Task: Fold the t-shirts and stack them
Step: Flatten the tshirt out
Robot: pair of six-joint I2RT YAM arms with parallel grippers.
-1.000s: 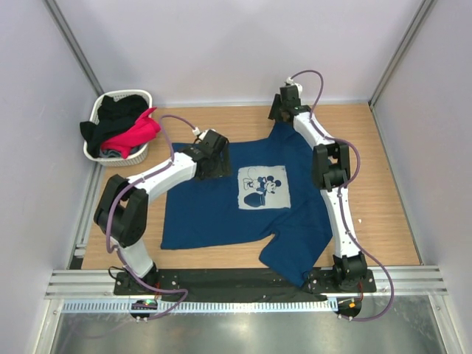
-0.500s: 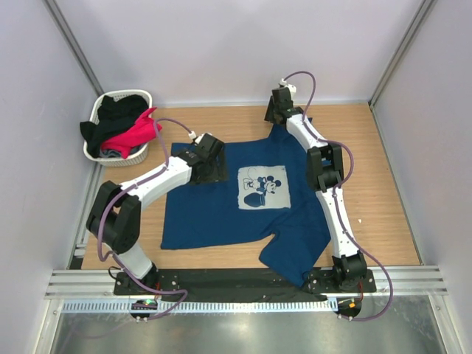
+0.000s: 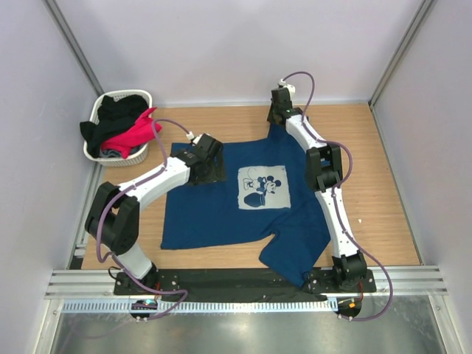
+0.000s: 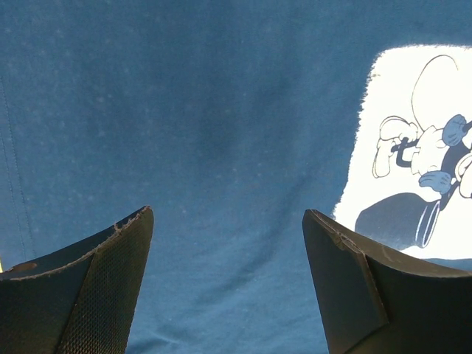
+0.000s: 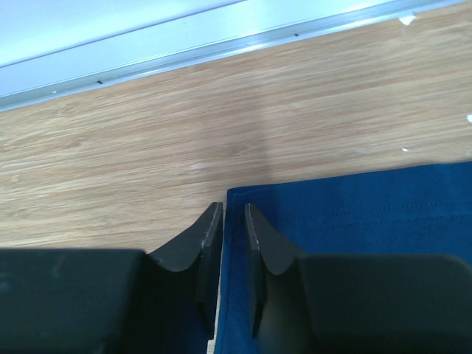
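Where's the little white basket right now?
In the top view, the white basket sits at the far left corner of the table, holding a pink t-shirt and black clothes, just beyond the spread navy t-shirt.

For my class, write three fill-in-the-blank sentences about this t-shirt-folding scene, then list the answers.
The white basket holds a black t-shirt and a ____ t-shirt.
The left gripper is above the navy t-shirt with its jaws ____.
The right gripper pinches that shirt's edge on the ____ table.
Answers: pink; open; wooden.
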